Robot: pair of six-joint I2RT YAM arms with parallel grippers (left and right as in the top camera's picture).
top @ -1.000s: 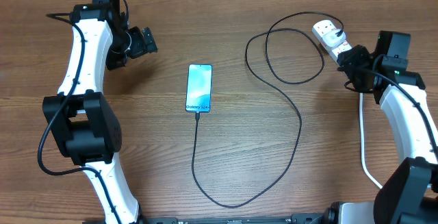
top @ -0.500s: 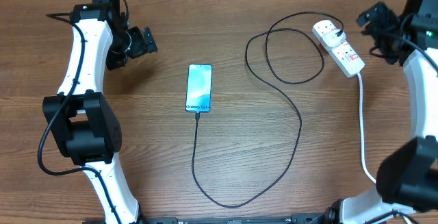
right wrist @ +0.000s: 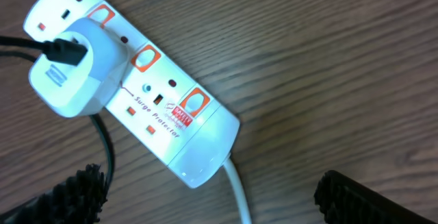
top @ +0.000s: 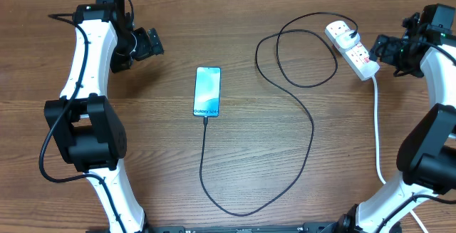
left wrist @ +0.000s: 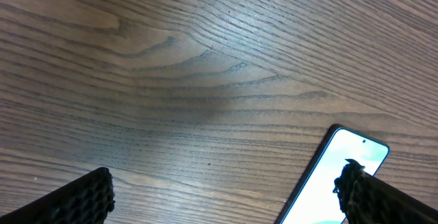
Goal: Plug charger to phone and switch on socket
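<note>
The phone (top: 206,91) lies face up mid-table with its light blue screen lit; its corner shows in the left wrist view (left wrist: 335,176). The black charger cable (top: 311,122) loops from the phone's near end to a white plug (right wrist: 72,73) seated in the socket (top: 354,50), a white power strip (right wrist: 164,107) with red switches. My left gripper (top: 151,43) is open and empty, left of and beyond the phone. My right gripper (top: 385,48) is open and empty, just right of the socket, its fingers (right wrist: 226,196) apart over the strip's cord end.
The socket's thick white cord (top: 377,133) runs down the right side toward the table's near edge. The charger cable sweeps a wide loop (top: 235,208) near the front centre. Wooden tabletop (top: 142,154) lies bare on the left.
My right arm pulled off the socket toward the far right corner, then came back down beside the strip's right end. The left arm, phone and cable have not moved.
</note>
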